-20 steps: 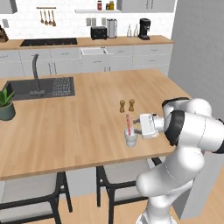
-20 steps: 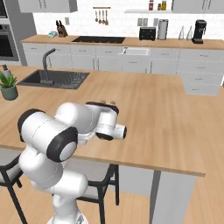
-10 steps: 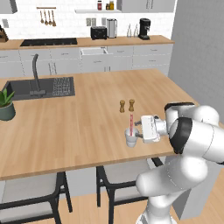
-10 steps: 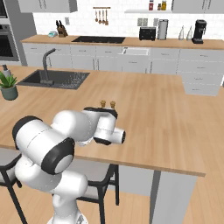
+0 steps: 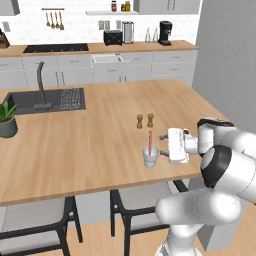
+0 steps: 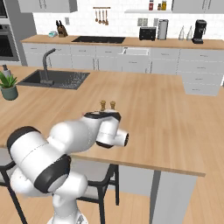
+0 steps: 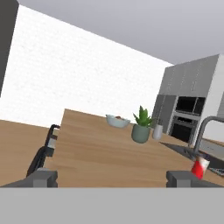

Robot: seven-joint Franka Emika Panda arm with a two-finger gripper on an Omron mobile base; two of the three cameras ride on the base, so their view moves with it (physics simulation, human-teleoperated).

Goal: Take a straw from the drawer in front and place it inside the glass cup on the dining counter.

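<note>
**Ana:** Release looks finished. The thin red-pink straw [image 5: 149,142] stands nearly upright in the small translucent whitish glass cup [image 5: 150,158], lower end inside it, upper half sticking out above the rim.

**Ben:** And the white arm's two-finger gripper [image 5: 162,148]?

**Ana:** Its jaws stand spread wide with nothing between them. In the left base view the hand lies level, just beside the cup on its right, one fingertip near the rim. Half a second back it sat at about the same spot; the elbow, though, has swung out and lower toward the camera, so the arm is re-posing rather than carrying.

**Ben:** Anything from the hand view?

**Ana:** Both dark fingertips [image 7: 42,177] rise far apart at the bottom, and only the large light-wood dining counter [image 5: 100,145] runs between them, out to a potted green plant [image 7: 141,127] and a pale bowl [image 7: 117,120].

**Ben:** So the task?

**Ana:** Probably done: the cup sits near the counter's front edge, close in front of the two small brown shakers [image 5: 145,120], straw in it. What remains, as a guess, is backing the hand off without nudging the cup, since that near finger is close.
</note>
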